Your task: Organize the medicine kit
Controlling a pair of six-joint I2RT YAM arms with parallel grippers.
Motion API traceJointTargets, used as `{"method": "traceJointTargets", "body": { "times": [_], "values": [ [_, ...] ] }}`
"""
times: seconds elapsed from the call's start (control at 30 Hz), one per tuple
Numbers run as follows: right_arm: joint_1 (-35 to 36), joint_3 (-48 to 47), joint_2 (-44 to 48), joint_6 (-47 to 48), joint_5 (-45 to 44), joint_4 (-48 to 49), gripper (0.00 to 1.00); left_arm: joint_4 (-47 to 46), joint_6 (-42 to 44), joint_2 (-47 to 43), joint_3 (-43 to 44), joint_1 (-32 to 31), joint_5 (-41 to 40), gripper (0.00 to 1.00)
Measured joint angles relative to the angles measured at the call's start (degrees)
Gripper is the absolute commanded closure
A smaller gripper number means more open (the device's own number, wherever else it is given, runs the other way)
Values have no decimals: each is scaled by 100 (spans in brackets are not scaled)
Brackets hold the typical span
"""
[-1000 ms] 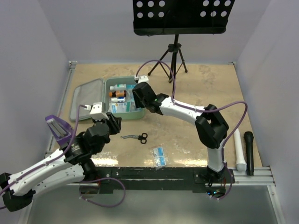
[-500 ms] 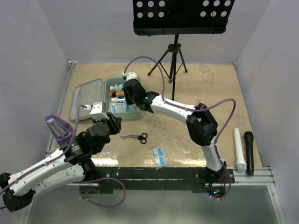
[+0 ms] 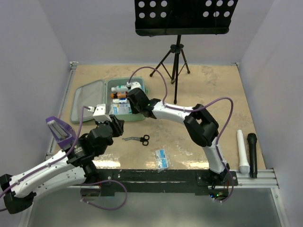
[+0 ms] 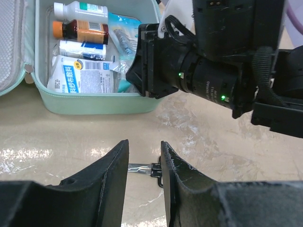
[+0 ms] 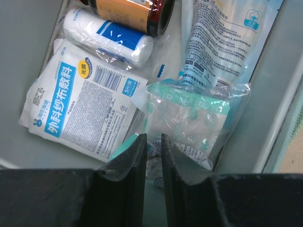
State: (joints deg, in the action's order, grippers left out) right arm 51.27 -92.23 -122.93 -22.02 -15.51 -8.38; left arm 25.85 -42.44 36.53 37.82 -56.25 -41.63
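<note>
my right gripper point(image 5: 154, 139) is down inside the medicine kit point(image 4: 94, 101), its fingers pressed almost together with only a sliver between them. the tips sit at the crinkled edge of a clear packet with teal contents point(image 5: 189, 118), and i cannot tell whether they pinch it. just left of that packet lies a white gauze pack with blue print point(image 5: 80, 109). above it are a white bandage roll point(image 5: 106, 40) and an amber bottle point(image 5: 132, 9), and a long printed sachet point(image 5: 227, 38) runs along the right wall. a white bottle with a green label point(image 4: 78, 8) sits at the far end.

the kit lies open on the far left of the surface point(image 3: 213, 90), with its lid flat to the left of the tray.

my left gripper point(image 4: 143, 144) hovers just in front of the kit, slightly spread and holding nothing. through its gap i see the scissors point(image 3: 138, 139) lying on the surface. a small blue sachet point(image 3: 161, 157) lies nearer the bases. a purple holder point(image 3: 59, 130) is at the left edge, and a white cylinder point(image 3: 242, 151) and a black cylinder point(image 3: 252, 153) lie side by side at the right edge. a music stand point(image 3: 182, 16) stands at the back.
</note>
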Motion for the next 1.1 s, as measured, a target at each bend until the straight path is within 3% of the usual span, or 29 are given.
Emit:
{"method": "traceJointTargets", "body": {
  "times": [0.2, 0.4, 0.63, 0.9, 1.1],
  "values": [
    [0, 166, 557, -13, -20, 11, 65, -2, 2, -9, -2, 0, 11, 62],
    [0, 160, 1119, -17, -85, 94, 67, -2, 0, -35, -2, 0, 9, 62],
    [0, 151, 866, 22, -219, 48, 71, -4, -2, 42, -7, 0, 37, 62],
    [0, 800, 715, 20, -313, 61, 65, -11, -9, 98, -81, 0, 72, 62],
    [7, 1279, 1128, 11, -310, 306, 65, -50, -57, 319, -149, 0, 111, 62]
  ]
}}
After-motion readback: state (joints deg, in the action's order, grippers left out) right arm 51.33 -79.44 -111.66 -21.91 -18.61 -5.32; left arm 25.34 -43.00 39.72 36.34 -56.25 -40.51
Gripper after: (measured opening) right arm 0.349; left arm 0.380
